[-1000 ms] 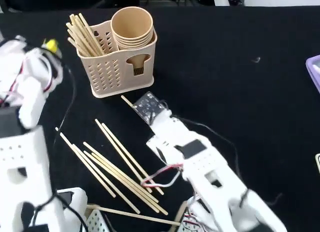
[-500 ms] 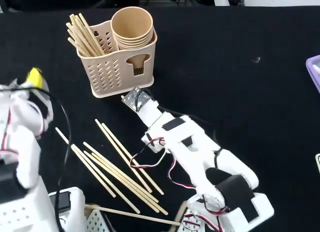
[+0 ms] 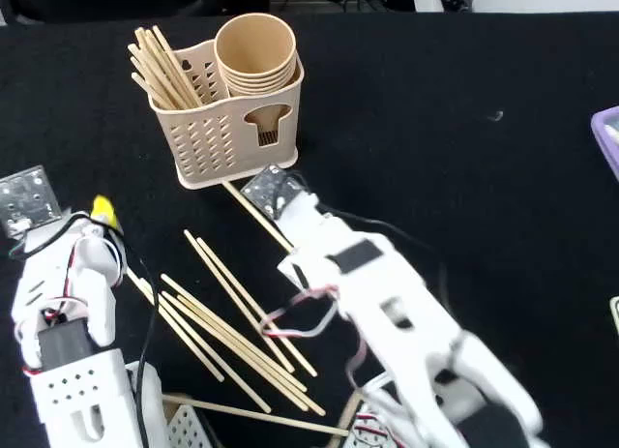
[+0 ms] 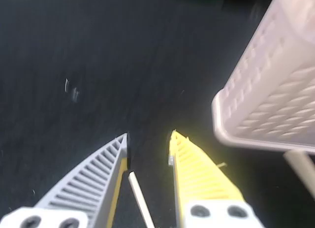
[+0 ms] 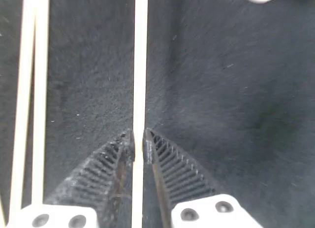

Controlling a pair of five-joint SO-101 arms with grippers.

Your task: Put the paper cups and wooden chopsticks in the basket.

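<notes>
Right gripper (image 5: 138, 139): was pinched onto a pale wooden chopstick (image 5: 140, 65), probably for lifting into beige perforated basket (image 3: 227, 143).
Left gripper (image 4: 147, 139): was held open.

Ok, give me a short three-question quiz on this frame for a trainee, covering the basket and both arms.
1. True or false: the paper cups sit stacked in one compartment of the basket.
2. What is between the right arm's jaws? A) a paper cup B) a wooden chopstick C) nothing
3. Fill in: the left arm's jaws stand ____.
Key: 1 true; 2 B; 3 open.
</notes>
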